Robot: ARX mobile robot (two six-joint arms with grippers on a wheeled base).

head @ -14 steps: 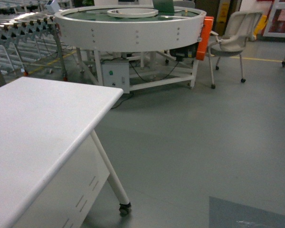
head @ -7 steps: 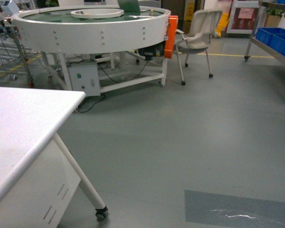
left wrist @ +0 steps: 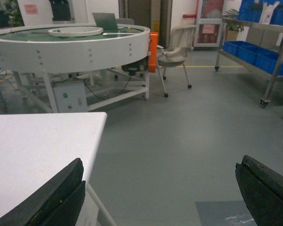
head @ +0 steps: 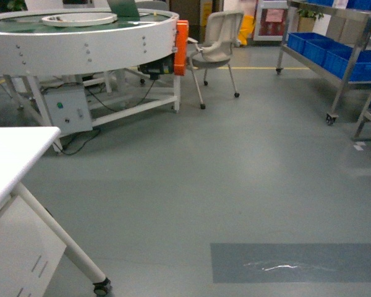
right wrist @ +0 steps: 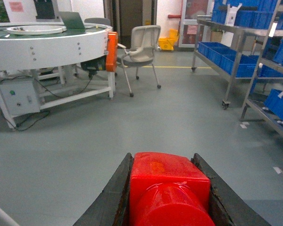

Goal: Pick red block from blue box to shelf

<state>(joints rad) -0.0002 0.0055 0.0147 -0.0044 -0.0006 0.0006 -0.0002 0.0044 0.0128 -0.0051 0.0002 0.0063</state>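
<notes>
The right end effector (right wrist: pixel 167 197) grips the small glossy red plastic block (right wrist: pixel 169 188) between its dark fingers. The left end effector (left wrist: pixel 160 193) gapes wide beside the white bench (left wrist: pixel 33 150). The stainless-steel shelf (head: pixel 352 59) stands well apart, right.

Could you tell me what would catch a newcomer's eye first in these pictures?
First, the red block filling the bottom of the right wrist view, clamped in the right hand. Next, the big round white table with its orange panel, far left in the head view, and the steel shelf with blue crates on the right. The left hand hangs open and empty.
</notes>
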